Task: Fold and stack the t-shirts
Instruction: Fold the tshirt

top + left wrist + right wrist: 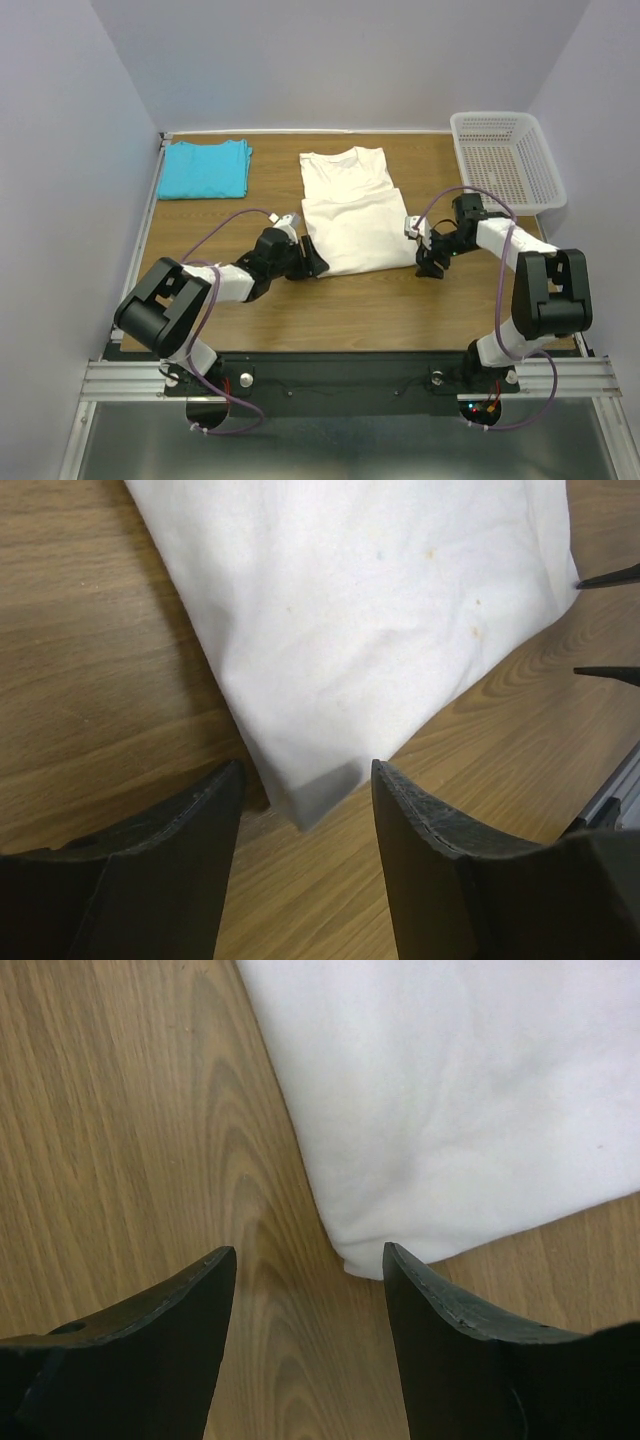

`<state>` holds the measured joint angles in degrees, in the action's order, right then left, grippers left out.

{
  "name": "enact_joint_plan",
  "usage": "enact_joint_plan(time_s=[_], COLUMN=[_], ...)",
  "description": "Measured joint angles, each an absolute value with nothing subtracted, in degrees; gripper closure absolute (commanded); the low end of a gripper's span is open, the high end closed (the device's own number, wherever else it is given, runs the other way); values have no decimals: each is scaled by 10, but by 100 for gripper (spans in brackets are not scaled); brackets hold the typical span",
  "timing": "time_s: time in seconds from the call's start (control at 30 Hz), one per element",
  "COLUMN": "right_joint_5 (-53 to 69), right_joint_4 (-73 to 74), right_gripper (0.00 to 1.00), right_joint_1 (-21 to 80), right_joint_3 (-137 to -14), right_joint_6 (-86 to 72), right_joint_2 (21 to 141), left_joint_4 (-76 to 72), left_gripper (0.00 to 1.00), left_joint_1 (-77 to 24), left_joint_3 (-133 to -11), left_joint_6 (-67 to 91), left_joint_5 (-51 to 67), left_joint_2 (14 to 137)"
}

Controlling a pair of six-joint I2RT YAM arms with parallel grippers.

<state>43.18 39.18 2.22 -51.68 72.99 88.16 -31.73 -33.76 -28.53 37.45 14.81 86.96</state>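
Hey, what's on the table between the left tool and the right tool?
The near end of the folded cream t-shirt spans the gap, with the left tool and right tool at its two near corners. The top view shows it.

Cream t-shirt (380, 610) runs off both wrist views' top edges

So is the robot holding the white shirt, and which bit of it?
Nothing is held. The left tool and right tool are both open, each at a near corner of the cream shirt, not pinching it.
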Motion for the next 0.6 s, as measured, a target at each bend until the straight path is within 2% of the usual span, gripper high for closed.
enact_joint_plan(time_s=[0.07,0.23,0.37,0.5,0.57,0.6], right_joint_5=[429,426,426,425,424,424], right_joint_4=[391,391,391,390,389,388], right_gripper=[34,37,43,63,70,75], right_joint_1=[22,22,22,22,22,22], right_joint_3=[-517,-522,-529,-531,-531,-531], right_joint_6=[739,753,755,755,756,756], right_joint_2=[899,929,939,945,949,950], left_joint_4=[-317,-319,-319,-319,-318,-316], left_gripper=[37,49,67,76,79,85], left_joint_1=[-338,-342,-344,-344,-344,-344], left_joint_3=[-293,-304,-307,-307,-307,-307], left_joint_6=[372,365,358,354,353,352], left_joint_5=[148,149,159,168,173,176], left_joint_2=[876,893,903,903,903,903])
